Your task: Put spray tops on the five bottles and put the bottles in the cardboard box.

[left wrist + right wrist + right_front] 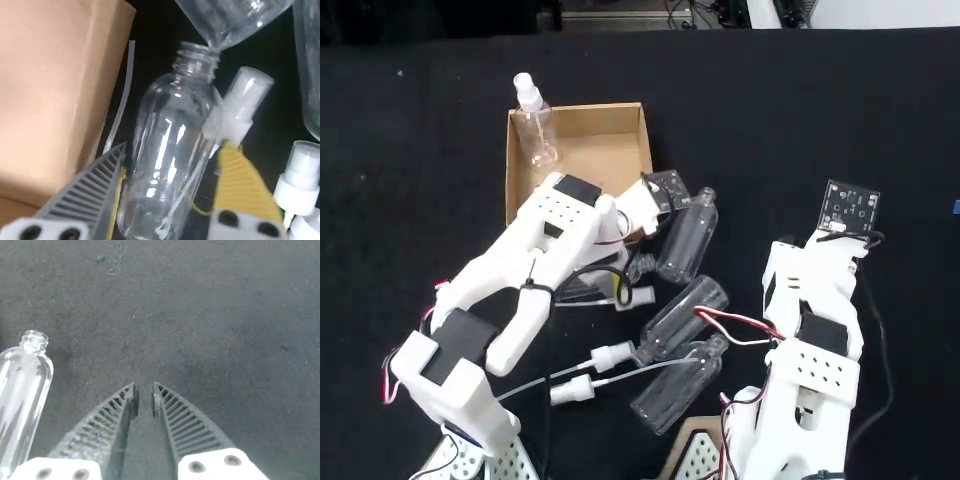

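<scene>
My left gripper [175, 148] has a grey finger and a yellow finger open on either side of a clear uncapped bottle [167, 165] that lies beside the cardboard box [50, 90]. A white spray top [239, 107] rests against that bottle's shoulder. In the high view the left gripper [623, 268] is at the box's [620, 160] near right corner. One capped bottle [534, 125] lies in the box. Three uncapped bottles [688, 236] [682, 314] [676, 386] lie to the right. My right gripper [144, 390] hovers over bare cloth with nothing in it, beside a bottle [22, 390].
Loose spray tops with tubes [612, 354] [574, 390] lie near the front, and another [642, 295] lies by the left gripper. The right arm [817, 320] stands at the right. Black cloth [800, 120] covers the table.
</scene>
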Motion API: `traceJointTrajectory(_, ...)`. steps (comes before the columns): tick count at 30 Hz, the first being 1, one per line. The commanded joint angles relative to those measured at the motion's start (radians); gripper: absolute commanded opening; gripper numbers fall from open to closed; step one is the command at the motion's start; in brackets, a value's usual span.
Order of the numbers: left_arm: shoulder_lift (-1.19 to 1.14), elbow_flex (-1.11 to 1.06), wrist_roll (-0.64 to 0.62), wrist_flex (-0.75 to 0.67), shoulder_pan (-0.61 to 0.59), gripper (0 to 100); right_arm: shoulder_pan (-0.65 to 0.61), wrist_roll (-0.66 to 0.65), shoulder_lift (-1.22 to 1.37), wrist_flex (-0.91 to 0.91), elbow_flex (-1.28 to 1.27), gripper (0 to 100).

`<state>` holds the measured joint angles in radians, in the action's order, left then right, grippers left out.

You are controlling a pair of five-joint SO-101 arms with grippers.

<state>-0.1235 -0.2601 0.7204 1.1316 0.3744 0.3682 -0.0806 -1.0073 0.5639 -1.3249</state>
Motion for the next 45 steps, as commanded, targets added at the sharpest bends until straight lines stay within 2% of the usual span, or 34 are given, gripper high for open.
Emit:
traceJointTrajectory(1, 0.052, 0.002, 0.006, -0.012, 0.008, 18, 0.003, -0.008, -0.035, -0.026, 0.002, 3.8)
traceJointTrajectory(4, 0.052, 0.002, 0.006, -0.012, 0.008, 20, 0.003, -0.008, -0.035, -0.025, 0.002, 3.8)
traceJointTrajectory(8, 0.052, -0.013, 0.014, -0.009, 0.005, 27, 0.003, -0.008, -0.035, -0.025, 0.002, 3.8)
traceJointTrajectory(10, 0.058, -0.028, 0.068, 0.006, 0.005, 29, 0.003, -0.008, -0.035, -0.025, 0.002, 3.8)
traceJointTrajectory(13, 0.051, -0.033, 0.107, 0.021, 0.002, 30, 0.003, -0.008, -0.035, -0.025, 0.002, 3.8)
traceJointTrajectory(17, 0.051, -0.056, 0.106, -0.049, -0.004, 30, 0.003, -0.008, -0.035, -0.025, 0.002, 3.8)
traceJointTrajectory(24, 0.051, -0.056, 0.104, -0.054, 0.007, 30, 0.005, -0.008, -0.035, -0.025, 0.002, 3.8)
traceJointTrajectory(31, 0.055, -0.107, 0.104, -0.052, 0.036, 16, 0.005, -0.008, -0.035, -0.025, 0.002, 3.8)
traceJointTrajectory(35, 0.064, -0.120, 0.104, -0.044, 0.062, 16, 0.008, -0.008, -0.035, -0.025, 0.001, 3.8)
traceJointTrajectory(38, 0.110, -0.044, 0.106, 0.069, 0.056, 16, 0.006, -0.008, -0.035, -0.025, 0.001, 3.8)
traceJointTrajectory(45, 0.256, 0.289, 0.112, 0.477, -0.018, 16, 0.003, -0.008, -0.035, -0.025, 0.001, 3.8)
